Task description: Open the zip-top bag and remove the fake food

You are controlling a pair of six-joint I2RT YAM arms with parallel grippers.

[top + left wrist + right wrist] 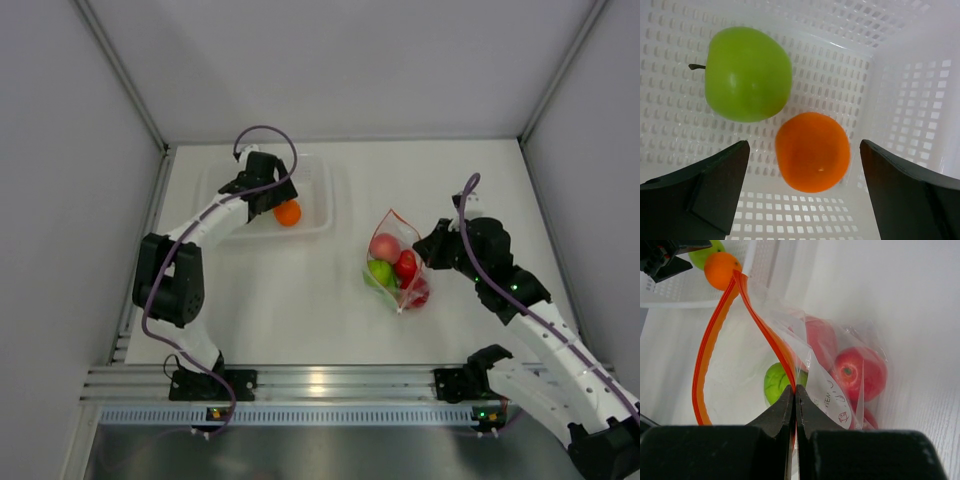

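Observation:
The zip-top bag (pixel 398 262) lies mid-table, its orange-red zipper mouth (pixel 715 340) gaping open. It holds red (pixel 860 372), pink (pixel 384 246) and lime green (pixel 776 382) fruits. My right gripper (pixel 795 390) is shut on one side of the zipper strip, holding the mouth open. My left gripper (pixel 805 165) is open over the white perforated basket (pixel 900 100), its fingers either side of an orange fruit (pixel 812 151) that lies on the basket floor, not touching it. A green apple (pixel 747 74) lies beside the orange fruit.
The white basket (pixel 320 205) stands at the back left of the table. Grey walls close in on both sides and behind. The arms' mounting rail (pixel 320 385) runs along the near edge.

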